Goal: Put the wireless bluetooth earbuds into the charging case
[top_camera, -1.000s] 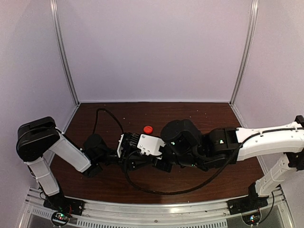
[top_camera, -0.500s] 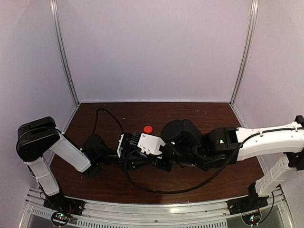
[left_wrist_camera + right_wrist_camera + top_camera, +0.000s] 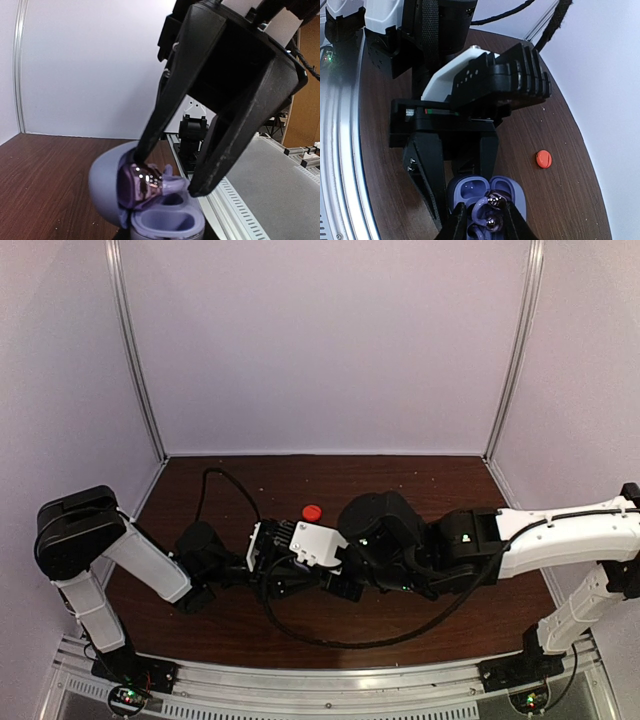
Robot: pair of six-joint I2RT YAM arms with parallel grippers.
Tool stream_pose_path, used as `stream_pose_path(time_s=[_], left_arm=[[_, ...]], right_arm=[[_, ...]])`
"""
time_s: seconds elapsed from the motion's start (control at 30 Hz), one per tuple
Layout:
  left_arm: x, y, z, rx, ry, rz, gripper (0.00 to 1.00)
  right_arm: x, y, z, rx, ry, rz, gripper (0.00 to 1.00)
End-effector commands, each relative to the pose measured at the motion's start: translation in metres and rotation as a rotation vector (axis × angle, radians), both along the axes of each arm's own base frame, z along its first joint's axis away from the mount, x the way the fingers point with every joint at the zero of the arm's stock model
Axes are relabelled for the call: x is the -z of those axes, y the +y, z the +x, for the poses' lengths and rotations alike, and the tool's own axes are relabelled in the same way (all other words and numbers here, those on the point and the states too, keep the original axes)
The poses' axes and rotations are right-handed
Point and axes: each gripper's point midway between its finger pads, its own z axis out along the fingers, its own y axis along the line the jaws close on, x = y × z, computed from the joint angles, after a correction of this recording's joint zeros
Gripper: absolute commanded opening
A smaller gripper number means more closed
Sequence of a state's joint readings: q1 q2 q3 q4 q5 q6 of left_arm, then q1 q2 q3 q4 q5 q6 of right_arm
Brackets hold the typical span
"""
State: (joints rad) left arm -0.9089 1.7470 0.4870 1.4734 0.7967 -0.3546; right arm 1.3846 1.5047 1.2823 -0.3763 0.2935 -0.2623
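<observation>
We are at the insertion step. Our left gripper (image 3: 462,192) is clamped on the sides of the open, round lavender plastic charging case (image 3: 102,182), which stands over the dark wooden surface (image 3: 560,210). Our right gripper (image 3: 169,174), jaws narrow, pinches a glossy purple curved earbud (image 3: 142,182) at the case's mouth, against the raised lid and not yet seated. The wells beside it look empty. Next, we judge, we must line the earbud up with a well, lower it gently, and release without tipping the case.
</observation>
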Motion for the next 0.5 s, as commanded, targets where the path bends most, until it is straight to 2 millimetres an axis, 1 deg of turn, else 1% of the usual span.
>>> stream_pose_path(time_s=[0.0, 0.2, 0.33, 0.4, 0.47], left_arm=[[-0.0218, 0.0016, 0.001, -0.003, -0.066, -0.079, 0.0], [-0.0211, 0.0019, 0.0005, -0.002, -0.067, -0.079, 0.0], [-0.0204, 0.002, 0.0005, -0.003, -0.066, -0.076, 0.0], [-0.0198, 0.0022, 0.0002, -0.002, -0.066, -0.075, 0.0], [-0.0203, 0.0023, 0.0003, -0.003, -0.067, -0.077, 0.0]], right_arm=[[0.008, -0.0006, 0.0027, 0.022, -0.001, -0.034, 0.24], [0.0143, 0.0004, 0.0036, 0.023, 0.003, -0.052, 0.18], [0.0134, 0.0013, 0.0039, 0.022, 0.0, -0.055, 0.16], [0.0141, 0.0025, 0.0008, 0.004, 0.011, -0.057, 0.21], [0.0146, 0.0035, -0.0018, -0.01, 0.02, -0.053, 0.28]])
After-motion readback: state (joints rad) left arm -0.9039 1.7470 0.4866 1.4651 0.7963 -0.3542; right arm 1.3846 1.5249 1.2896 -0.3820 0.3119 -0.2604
